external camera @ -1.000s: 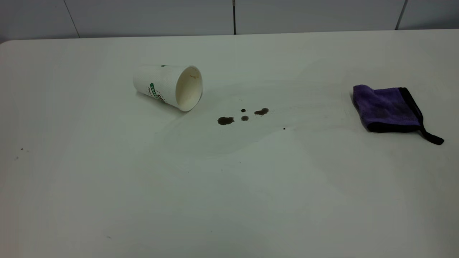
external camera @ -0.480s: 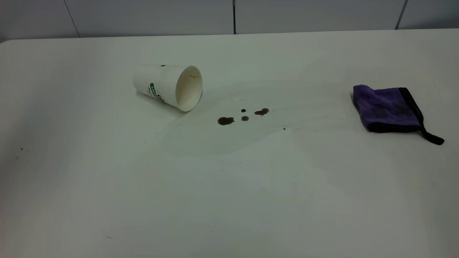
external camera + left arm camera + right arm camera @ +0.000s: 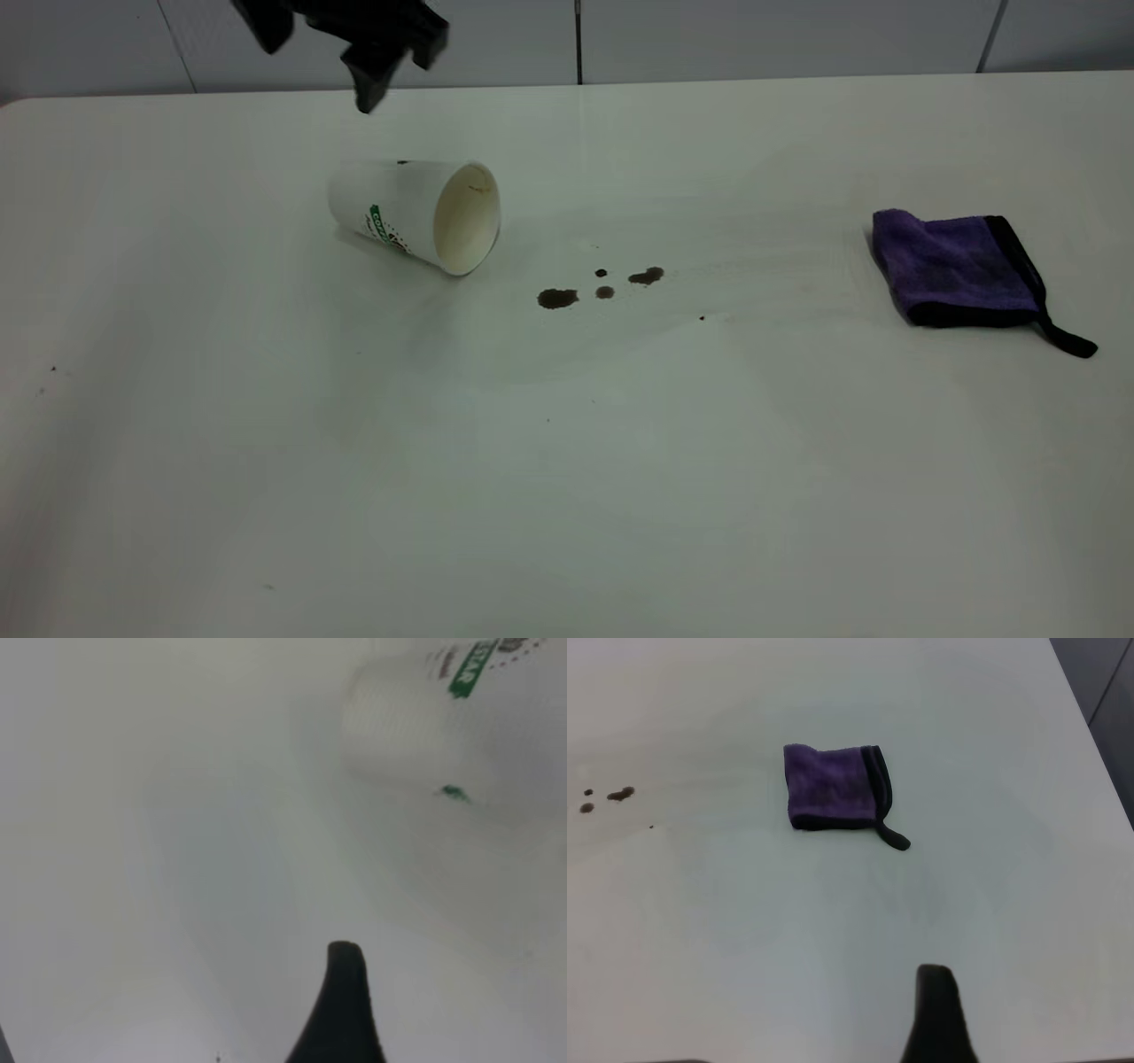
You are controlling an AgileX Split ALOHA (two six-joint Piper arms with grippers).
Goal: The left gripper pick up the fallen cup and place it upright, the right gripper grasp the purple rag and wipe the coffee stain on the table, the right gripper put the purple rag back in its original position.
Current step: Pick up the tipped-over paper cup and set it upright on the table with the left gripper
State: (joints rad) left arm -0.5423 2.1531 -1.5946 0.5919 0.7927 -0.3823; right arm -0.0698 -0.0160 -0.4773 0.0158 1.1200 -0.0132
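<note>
One cup, light and crushable, is lying mouth toward 3 o'clock; the left gripper, spread, is hovering at 12; grip its sidewall gently.

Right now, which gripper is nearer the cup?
Left. The left gripper hangs just above the cup; the right gripper is off on the near side of the purple rag.
</note>
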